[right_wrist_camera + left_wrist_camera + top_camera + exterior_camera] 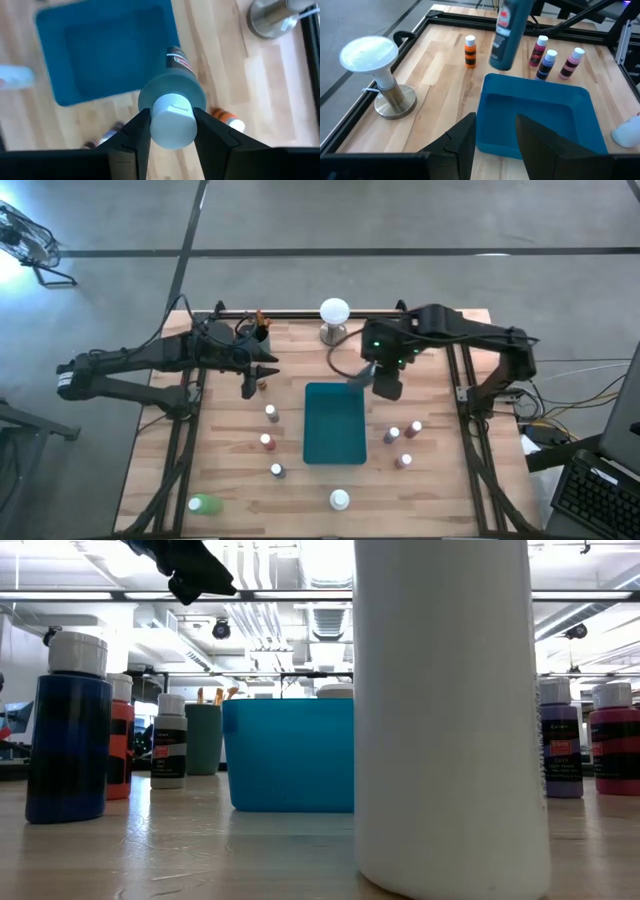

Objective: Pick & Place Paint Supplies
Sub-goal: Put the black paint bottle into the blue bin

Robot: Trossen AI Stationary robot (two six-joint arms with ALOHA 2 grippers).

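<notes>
In the low view, most of what lies behind the large white bottle (445, 710) is hidden by it, and its cap is cut off by the upper edge. Only a dark scrap of one gripper (185, 565) is seen above the teal tray (290, 755); it belongs to the left arm. In the left wrist view, the top of the grey-blue bottle (509, 32) hanging over the tray is cut off. Bottle labels are too small to be read in the high view.

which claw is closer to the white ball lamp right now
The right claw, shut on a grey bottle, hangs just beside the lamp; the left claw is farther off.
</notes>
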